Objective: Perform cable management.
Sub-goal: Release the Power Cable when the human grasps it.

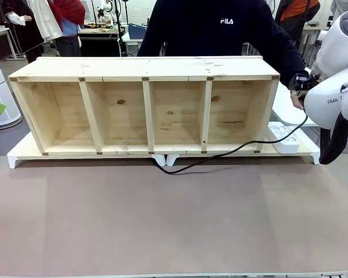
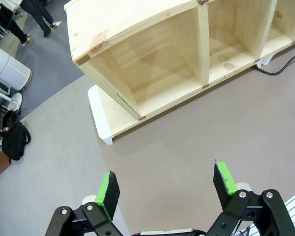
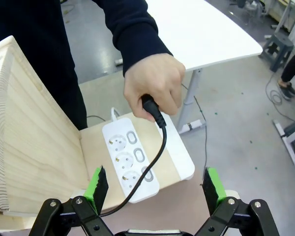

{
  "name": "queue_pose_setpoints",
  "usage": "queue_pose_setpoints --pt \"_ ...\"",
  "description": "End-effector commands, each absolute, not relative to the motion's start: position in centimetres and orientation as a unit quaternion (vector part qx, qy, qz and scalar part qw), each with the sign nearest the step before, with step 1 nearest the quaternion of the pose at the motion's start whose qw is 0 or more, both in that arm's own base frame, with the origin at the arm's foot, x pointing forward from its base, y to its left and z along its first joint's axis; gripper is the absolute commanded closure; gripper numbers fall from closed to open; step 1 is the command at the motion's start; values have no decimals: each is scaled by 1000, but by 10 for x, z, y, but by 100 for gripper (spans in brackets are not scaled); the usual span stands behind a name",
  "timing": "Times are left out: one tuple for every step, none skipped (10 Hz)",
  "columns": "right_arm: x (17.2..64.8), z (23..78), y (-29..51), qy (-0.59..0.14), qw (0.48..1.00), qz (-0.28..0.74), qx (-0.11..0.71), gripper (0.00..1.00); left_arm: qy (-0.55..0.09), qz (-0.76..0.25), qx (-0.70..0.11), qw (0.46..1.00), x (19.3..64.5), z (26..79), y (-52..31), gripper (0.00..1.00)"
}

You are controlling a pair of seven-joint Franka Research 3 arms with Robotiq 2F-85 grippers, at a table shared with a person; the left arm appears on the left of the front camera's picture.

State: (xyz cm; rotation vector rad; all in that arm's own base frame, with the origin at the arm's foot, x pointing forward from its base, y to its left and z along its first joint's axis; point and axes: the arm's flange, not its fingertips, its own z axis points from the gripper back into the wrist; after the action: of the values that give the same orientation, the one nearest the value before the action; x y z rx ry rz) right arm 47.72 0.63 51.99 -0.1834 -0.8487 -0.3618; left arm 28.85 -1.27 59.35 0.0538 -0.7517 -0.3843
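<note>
Cable (image 3: 160, 147) hangs just ahead of your right gripper (image 3: 152, 184), running down from the plug (image 3: 152, 110) that the person's hand (image 3: 154, 86) pinches above the white power strip (image 3: 130, 160). Your right jaws stand spread to their widest and hold nothing; the cord drops between them, nearer the left pad, and passes out of sight under the gripper body. The power strip lies on the pale board directly beyond the jaws, and the end wall of the wooden shelf (image 3: 29, 142) rises to their left.

In the front view you see the rest of the cord (image 1: 220, 155) sag from the hand, cross in front of the shelf's (image 1: 145, 107) right compartments and make a shallow bend on the brown table mat (image 1: 162, 220), back under the shelf near its middle.

Your left gripper (image 2: 167, 189) is also wide open and empty, hovering over bare mat, with the shelf's (image 2: 152, 54) end compartment well beyond its jaws and a short piece of cable (image 2: 280, 66) far off to the upper right.

Expect the cord to be light, limp and fairly slick: it should bend wherever you pinch it and may slide through the pads. Judge the best hold to be on the cord just below the plug, where the moulded body would stop it slipping, clear of the person's fingers.
</note>
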Motion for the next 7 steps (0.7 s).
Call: queue_pose_setpoints --pt "478 519 7 -406 892 -177 -85 0 -365 -186 27 912 289 593 -12 0" --pt "478 519 7 -406 892 -177 -85 0 -365 -186 27 912 289 593 -12 0" --pt "478 519 7 -406 892 -177 -85 0 -365 -186 27 912 289 593 -12 0" --pt "478 519 7 -406 892 -177 -85 0 -365 -186 27 912 289 593 -12 0" --pt "478 519 7 -406 892 -177 -85 0 -365 -186 27 912 289 593 -12 0" --pt "478 519 7 -406 892 -177 -85 0 -365 -186 27 912 289 593 -12 0" --pt "478 519 7 -406 892 -177 -85 0 -365 -186 27 912 289 593 -12 0"
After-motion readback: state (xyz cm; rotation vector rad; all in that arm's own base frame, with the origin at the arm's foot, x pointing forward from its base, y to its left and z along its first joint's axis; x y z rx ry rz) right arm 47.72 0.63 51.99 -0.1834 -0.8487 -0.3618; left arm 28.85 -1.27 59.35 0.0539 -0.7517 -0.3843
